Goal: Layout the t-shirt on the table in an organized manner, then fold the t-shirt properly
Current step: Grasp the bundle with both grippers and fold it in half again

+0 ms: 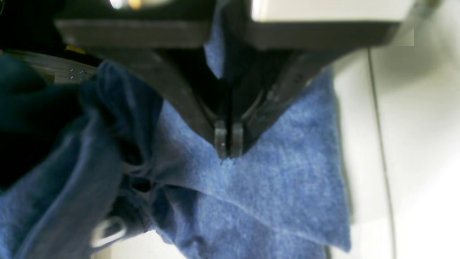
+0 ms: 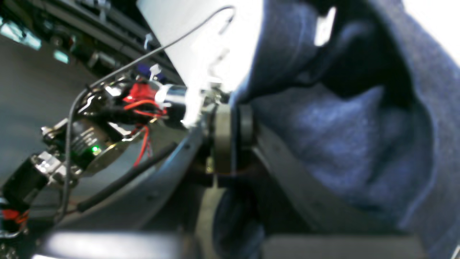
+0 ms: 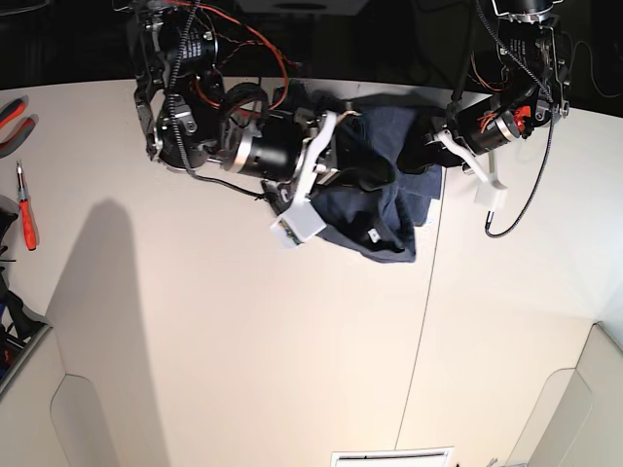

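Counting one t-shirt (image 3: 384, 209), dark heathered navy, bunched in a wrinkled heap near the far edge of the table (image 3: 243, 341), between the two arms and just left of the thin dark seam (image 3: 421, 321) that runs across the top. One small white tag (image 3: 373, 235) shows on the cloth near its front hem.

Arms, two. Right arm: reaches in from the far left of the base view, raised and nearly level over the table, wrist turned toward the heap. Right gripper (image 2: 231, 138): jaws pressed together with a fold of the t-shirt (image 2: 341, 144) pinched between them, cloth draping away on one side. Left arm: comes down from the far right of the base view, bent at the elbow, tip at the heap's right edge. Left gripper (image 1: 228, 138): jaws closed tight, a strip of blue fabric (image 1: 273, 180) caught between them higher up, tips pointing down over the cloth.

Hand tools, two with red handles: one pair of pliers (image 3: 10, 115) and one screwdriver (image 3: 26, 214), at the table's far left edge, well apart from the shirt.

Surface: off-white, matte, smooth. One loose black cable (image 3: 526, 199) hangs beside the left arm. Room beyond the far edge: dark, no detail legible.
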Robot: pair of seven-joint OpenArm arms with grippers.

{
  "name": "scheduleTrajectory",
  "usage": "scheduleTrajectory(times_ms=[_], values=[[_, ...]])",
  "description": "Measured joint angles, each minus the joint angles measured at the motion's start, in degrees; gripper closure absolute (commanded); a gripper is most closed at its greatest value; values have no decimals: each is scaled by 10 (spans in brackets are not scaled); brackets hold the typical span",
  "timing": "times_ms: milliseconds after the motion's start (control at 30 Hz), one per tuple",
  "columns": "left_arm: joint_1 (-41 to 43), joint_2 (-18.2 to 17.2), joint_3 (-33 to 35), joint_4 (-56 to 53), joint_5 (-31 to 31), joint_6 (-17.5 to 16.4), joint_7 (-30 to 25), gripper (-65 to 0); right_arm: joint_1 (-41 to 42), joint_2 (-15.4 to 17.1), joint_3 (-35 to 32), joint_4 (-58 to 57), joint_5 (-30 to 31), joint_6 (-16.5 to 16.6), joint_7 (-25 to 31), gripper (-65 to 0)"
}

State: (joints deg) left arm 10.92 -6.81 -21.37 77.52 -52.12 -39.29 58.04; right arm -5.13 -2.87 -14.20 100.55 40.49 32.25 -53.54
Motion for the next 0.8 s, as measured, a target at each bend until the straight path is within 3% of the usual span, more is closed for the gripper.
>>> scheduleTrajectory(times_ms=[233, 433, 567, 800], values=[[0, 0, 0, 0, -52, 0, 1, 0, 2, -10, -73, 0, -105, -19, 35, 0], [0, -7, -2, 3, -191, 0, 34, 0, 3, -11, -77, 0, -165, -77, 70, 0], [0, -6, -32, 40, -247, 0, 96, 0, 3, -11, -77, 0, -174, -81, 83, 0], [0, -6, -108, 101, -253, 0, 104, 0, 8, -27, -78, -49, -172, -83, 109, 0]])
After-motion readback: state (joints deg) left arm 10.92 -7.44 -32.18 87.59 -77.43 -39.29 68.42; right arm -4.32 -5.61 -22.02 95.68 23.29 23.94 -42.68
